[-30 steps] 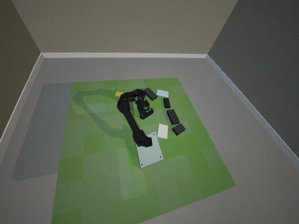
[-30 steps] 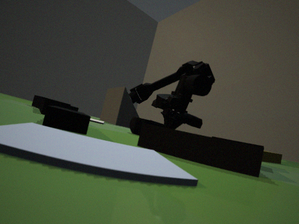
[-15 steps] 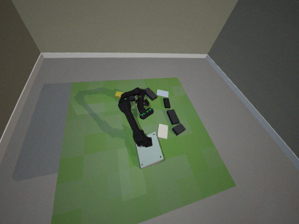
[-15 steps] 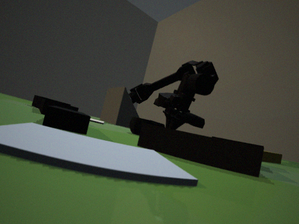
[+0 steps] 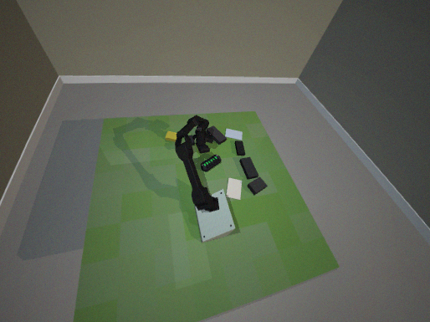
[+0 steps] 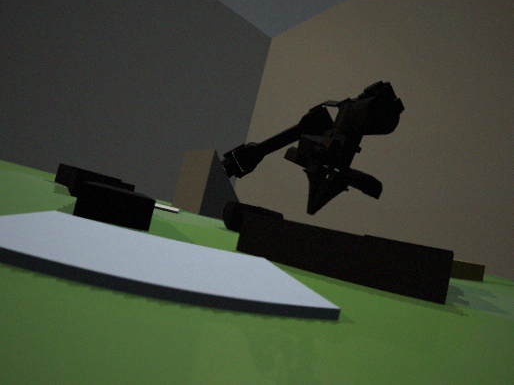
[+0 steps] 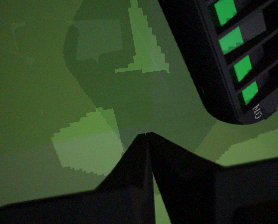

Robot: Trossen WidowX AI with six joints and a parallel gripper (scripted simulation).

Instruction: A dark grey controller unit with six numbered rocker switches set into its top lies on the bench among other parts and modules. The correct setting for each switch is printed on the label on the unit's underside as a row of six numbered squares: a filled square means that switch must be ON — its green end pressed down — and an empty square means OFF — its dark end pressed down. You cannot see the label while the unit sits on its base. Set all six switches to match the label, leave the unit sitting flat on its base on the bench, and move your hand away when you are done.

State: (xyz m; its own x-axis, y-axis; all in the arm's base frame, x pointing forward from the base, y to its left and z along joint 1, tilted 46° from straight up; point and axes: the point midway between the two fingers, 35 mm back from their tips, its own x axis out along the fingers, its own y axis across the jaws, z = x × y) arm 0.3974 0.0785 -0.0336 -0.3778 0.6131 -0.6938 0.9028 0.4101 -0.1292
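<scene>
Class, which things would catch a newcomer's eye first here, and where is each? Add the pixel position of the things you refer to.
The black robot arm (image 5: pixel 191 174) (image 6: pixel 280 140) stands out first, arching over the green mat (image 5: pixel 142 262) (image 6: pixel 150 343) from a pale base plate (image 5: pixel 217 228). Next comes the dark switch box (image 5: pixel 205 168) (image 7: pixel 192 65) with its bright green row, near mid-mat. A small yellow block (image 5: pixel 171 136) (image 6: pixel 469 270) glows beyond the arm's elbow.

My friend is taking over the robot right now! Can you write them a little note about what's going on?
Gripper: shut, nothing in it, up above the green mat.
Controller unit: on the mat, switches facing up, beside the gripper, not touching it.
Done: can't tell whether any switch matches the label, which is hidden underneath.
Left: make sure all six match, keep the unit flat on its base, then move the arm well away.
</scene>
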